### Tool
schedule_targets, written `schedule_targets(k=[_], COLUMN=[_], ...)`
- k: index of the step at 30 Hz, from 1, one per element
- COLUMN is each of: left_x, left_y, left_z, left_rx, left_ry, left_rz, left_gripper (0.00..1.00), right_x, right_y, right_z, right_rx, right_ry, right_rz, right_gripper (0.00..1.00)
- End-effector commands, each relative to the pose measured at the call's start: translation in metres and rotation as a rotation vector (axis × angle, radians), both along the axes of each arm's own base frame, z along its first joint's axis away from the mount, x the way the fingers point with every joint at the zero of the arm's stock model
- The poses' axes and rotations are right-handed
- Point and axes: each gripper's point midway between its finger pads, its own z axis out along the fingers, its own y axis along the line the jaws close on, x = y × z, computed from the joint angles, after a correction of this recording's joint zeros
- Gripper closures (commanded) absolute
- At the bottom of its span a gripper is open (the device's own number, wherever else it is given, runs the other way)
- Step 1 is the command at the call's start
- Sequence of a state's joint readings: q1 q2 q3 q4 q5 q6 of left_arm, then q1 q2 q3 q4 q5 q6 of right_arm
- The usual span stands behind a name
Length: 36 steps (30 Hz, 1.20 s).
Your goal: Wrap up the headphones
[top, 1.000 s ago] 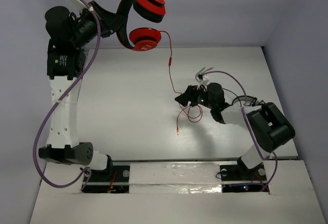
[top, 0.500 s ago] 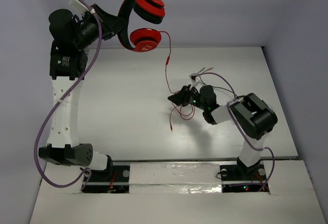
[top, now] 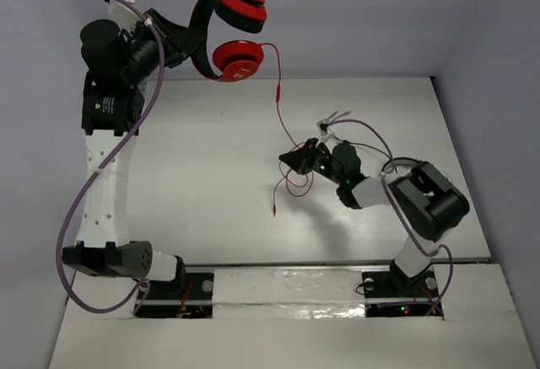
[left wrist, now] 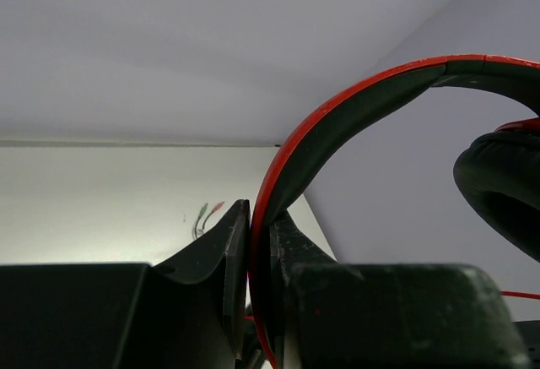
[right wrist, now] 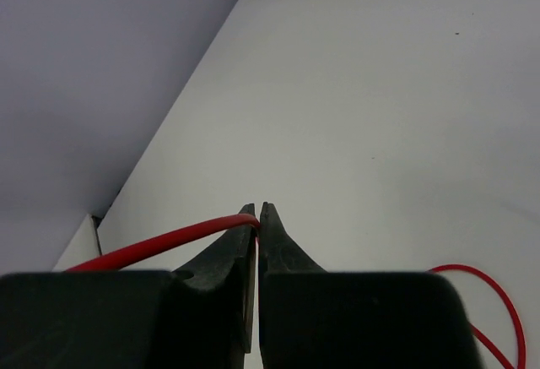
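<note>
The left pincer [top: 191, 40] clamps the headband of the headphones [top: 234, 56], holding them high above the far left of the table [top: 202, 175]. The right pincer [top: 288, 160], low over mid-table, pinches their cable [top: 278, 99].

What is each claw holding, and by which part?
Left claw clamps the headphones by the headband; right claw pinches their red cable partway along.

No legible text or numbers; pale mark on a cup of the headphones [top: 237, 55] indecipherable.
</note>
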State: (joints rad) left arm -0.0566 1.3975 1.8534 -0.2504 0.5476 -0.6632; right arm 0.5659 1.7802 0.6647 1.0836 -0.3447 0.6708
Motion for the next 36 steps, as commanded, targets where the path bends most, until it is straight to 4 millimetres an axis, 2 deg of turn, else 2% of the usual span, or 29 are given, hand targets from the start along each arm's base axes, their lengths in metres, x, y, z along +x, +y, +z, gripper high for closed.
schedule_targets(k=[1, 2, 3, 5, 6, 8, 10, 11, 12, 13, 15, 17, 20, 22, 25, 26, 28, 31, 36], left_x=[-0.007, -0.001, 0.004, 0.013, 0.016, 0.009, 0.004, 0.001, -0.003, -0.011, -0.025, -0.033, -0.046, -0.054, -0.055, -0.054, -0.053, -0.059, -0.065], left_y=[0.015, 0.019, 0.023, 0.024, 0.023, 0.021, 0.025, 0.026, 0.031, 0.033, 0.035, 0.034, 0.028, 0.022, 0.021, 0.022, 0.025, 0.023, 0.019], left_z=[0.034, 0.031, 0.030, 0.024, 0.016, 0.022, 0.026, 0.028, 0.037, 0.042, 0.053, 0.057, 0.056, 0.049, 0.037, 0.036, 0.038, 0.043, 0.041], left_rx=[-0.034, -0.033, -0.036, -0.042, -0.047, -0.065, -0.059, -0.043, -0.037, -0.031, -0.028, -0.029, -0.030, -0.041, -0.036, -0.029, -0.016, -0.023, -0.029], left_ry=[-0.116, -0.109, -0.105, -0.086, -0.070, -0.102, -0.111, -0.122, -0.141, -0.150, -0.182, -0.196, -0.203, -0.199, -0.182, -0.175, -0.170, -0.186, -0.179], left_rz=[0.092, 0.118, 0.149, 0.159, 0.151, 0.140, 0.158, 0.168, 0.192, 0.203, 0.210, 0.202, 0.170, 0.134, 0.127, 0.132, 0.147, 0.136, 0.106], left_gripper=[1.00, 1.00, 1.00, 1.00, 1.00, 1.00, 1.00, 1.00, 1.00, 1.00, 1.00, 1.00, 1.00, 1.00, 1.00, 1.00, 1.00, 1.00, 1.00], right_x=[-0.004, -0.003, -0.009, -0.021, -0.023, -0.022, -0.025, -0.026, -0.031, -0.034, -0.043, -0.042, -0.040, -0.045, -0.063, -0.070, -0.078, -0.074, -0.059], right_y=[-0.015, -0.023, -0.025, -0.035, -0.039, -0.059, -0.067, -0.069, -0.067, -0.066, -0.066, -0.067, -0.061, -0.044, -0.019, -0.017, -0.017, -0.024, -0.020], right_z=[0.008, 0.006, 0.015, -0.007, -0.004, -0.020, -0.019, -0.020, -0.023, -0.018, -0.021, -0.014, -0.005, 0.012, 0.020, 0.020, 0.035, 0.045, 0.069], right_rx=[-0.062, -0.070, -0.061, -0.110, -0.117, -0.163, -0.175, -0.191, -0.202, -0.185, -0.184, -0.176, -0.193, -0.161, -0.168, -0.169, -0.129, -0.143, -0.153], right_ry=[0.026, 0.048, 0.047, 0.147, 0.143, 0.189, 0.184, 0.176, 0.176, 0.159, 0.143, 0.099, 0.058, 0.012, -0.028, -0.054, -0.103, -0.136, -0.223], right_rz=[-0.110, -0.155, -0.170, -0.222, -0.257, -0.353, -0.376, -0.377, -0.349, -0.331, -0.298, -0.297, -0.265, -0.169, -0.023, -0.005, 0.001, -0.040, -0.065], right_gripper=[1.00, 1.00, 1.00, 1.00, 1.00, 1.00, 1.00, 0.96, 0.89, 0.66, 0.42, 0.35, 0.31, 0.30, 0.29, 0.28, 0.27, 0.25, 0.22])
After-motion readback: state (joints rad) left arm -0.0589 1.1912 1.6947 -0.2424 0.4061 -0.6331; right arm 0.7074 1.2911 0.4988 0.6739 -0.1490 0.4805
